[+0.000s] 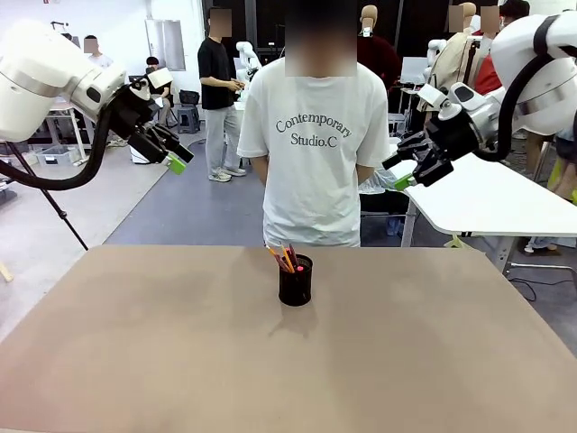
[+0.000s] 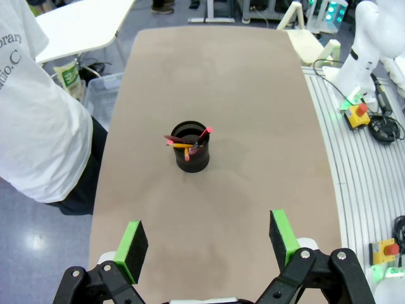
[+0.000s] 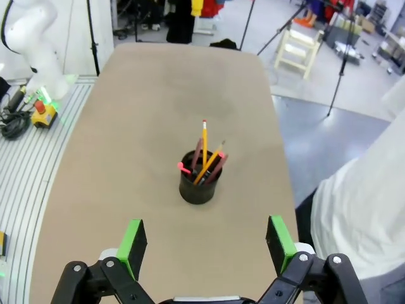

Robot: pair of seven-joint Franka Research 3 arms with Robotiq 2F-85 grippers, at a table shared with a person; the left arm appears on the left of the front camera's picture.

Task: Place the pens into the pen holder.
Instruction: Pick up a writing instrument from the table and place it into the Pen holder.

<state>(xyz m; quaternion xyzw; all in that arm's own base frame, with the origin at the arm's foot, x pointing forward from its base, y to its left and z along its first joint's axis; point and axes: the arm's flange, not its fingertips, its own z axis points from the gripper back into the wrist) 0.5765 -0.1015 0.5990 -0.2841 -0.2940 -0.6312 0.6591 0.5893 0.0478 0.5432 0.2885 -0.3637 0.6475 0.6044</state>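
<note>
Table (image 1: 135,361) bare near camera; pen holder (image 1: 295,281) holds the pens (image 1: 287,258). Shirt (image 1: 315,135) reads "Contemporary Studio.C". Left gripper (image 2: 205,244) and right gripper (image 3: 205,244) both spread wide, empty.

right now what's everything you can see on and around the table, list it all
pen holder: one, black mesh cup, upright near the middle of the table, toward the person's side
pens: several, yellow-orange, dark reddish-brown and one black with a pink-red end, all standing tilted inside the pen holder
table: one, tan-brown top, between the robot and the person
person: one, white T-shirt with dark print, standing at the far edge of the table
left gripper: black with green pads, raised above the table's left side, jaws open and holding nothing
right gripper: black with green pads, raised above the table's right side, jaws open and holding nothing
</note>
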